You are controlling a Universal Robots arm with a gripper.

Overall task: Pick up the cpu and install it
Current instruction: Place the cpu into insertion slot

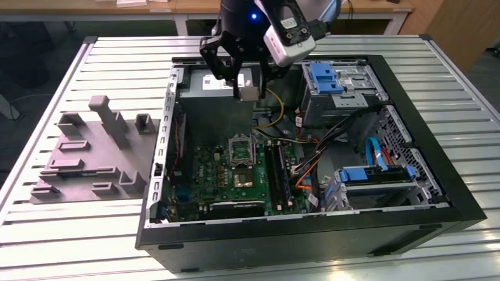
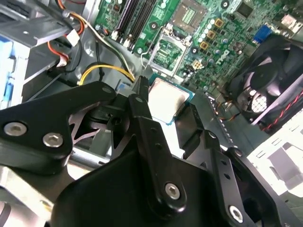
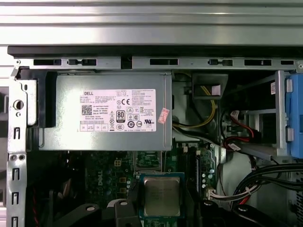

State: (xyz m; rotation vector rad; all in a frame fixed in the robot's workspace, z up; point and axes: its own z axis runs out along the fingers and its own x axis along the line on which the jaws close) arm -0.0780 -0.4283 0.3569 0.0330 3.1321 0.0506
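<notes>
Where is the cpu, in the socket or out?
Out: the fingers grip the cpu above the case, and the socket sits bare.

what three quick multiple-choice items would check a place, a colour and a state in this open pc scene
1. Where is the small flat square silvery-beige cpu? A seated in the socket; B on the grey tray outside the case; C in the black end effector, above the case's inside.
2. What colour are the plastic drive-bay brackets? A red; B blue; C green.
3. The black metal computer case is: A open on its side; B shut by a panel; C draped with cloth.

Answers: C, the end effector clamps the chip in both wrist views; B, they show blue in the exterior view; A, the green motherboard lies exposed.
</notes>
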